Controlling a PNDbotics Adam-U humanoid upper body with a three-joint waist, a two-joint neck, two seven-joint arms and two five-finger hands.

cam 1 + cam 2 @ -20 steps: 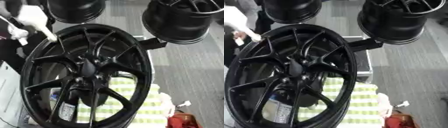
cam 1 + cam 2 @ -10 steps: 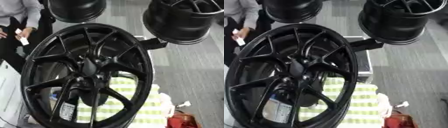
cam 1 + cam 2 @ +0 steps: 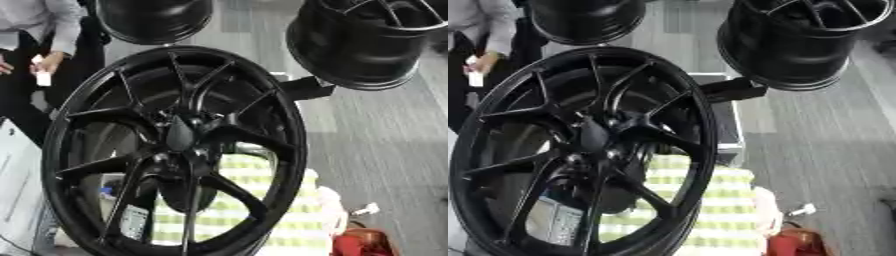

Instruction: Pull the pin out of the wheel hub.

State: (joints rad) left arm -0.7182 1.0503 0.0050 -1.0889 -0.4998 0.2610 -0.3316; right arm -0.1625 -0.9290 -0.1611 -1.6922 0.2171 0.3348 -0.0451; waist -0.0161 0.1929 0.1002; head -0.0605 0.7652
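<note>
wheel hub [image 3: 179, 150] lies roughly flat, spoke face toward me, centre bore filled by a dark cone; that suits straight pull along axle line. pin not made out among dark spokes at hub centre, so i cannot confirm it sits there. neither my left nor right hand in view, state unknown. green striped cloth [image 3: 710, 210] lies behind and below hub, likely padding. two more black wheels [image 3: 372, 42] beyond hub, idle stock.

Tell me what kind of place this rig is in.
Probably a wheel workshop or a test bay: a large black wheel lies up front, two more black rims sit behind it, and the floor is grey.
</note>
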